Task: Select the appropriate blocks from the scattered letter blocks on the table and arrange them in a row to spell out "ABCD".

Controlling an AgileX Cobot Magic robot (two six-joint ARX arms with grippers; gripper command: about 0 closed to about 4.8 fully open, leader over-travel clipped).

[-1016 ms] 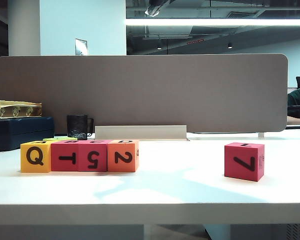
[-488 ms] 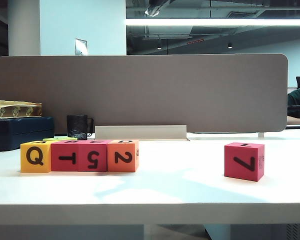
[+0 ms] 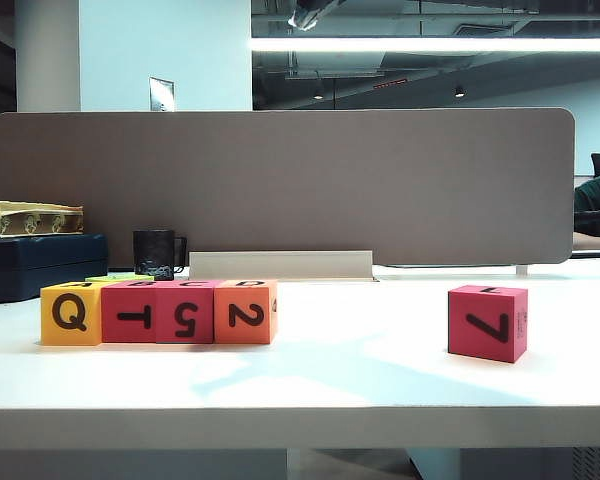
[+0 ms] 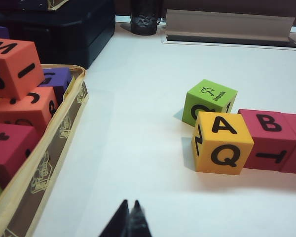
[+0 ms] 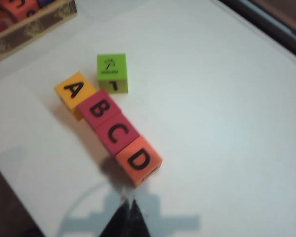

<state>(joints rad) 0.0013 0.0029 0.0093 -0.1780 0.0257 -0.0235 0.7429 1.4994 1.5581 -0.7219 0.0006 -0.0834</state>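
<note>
Above: right gripper (image 5: 129, 212) shut, left gripper (image 4: 129, 217) shut

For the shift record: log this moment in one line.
row: yellow block, two pink-red blocks, orange block read ABCD | left fingers: shut, empty | right fingers: shut, above row

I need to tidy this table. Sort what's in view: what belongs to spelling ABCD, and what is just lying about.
Belongs to the job:
- yellow A block
- pink-red B block
- pink-red C block
- orange D block

Lying about:
- lime-green block, behind the row
- pink-red 7 block, alone on the right
- tray of spare blocks
- black mug
</note>
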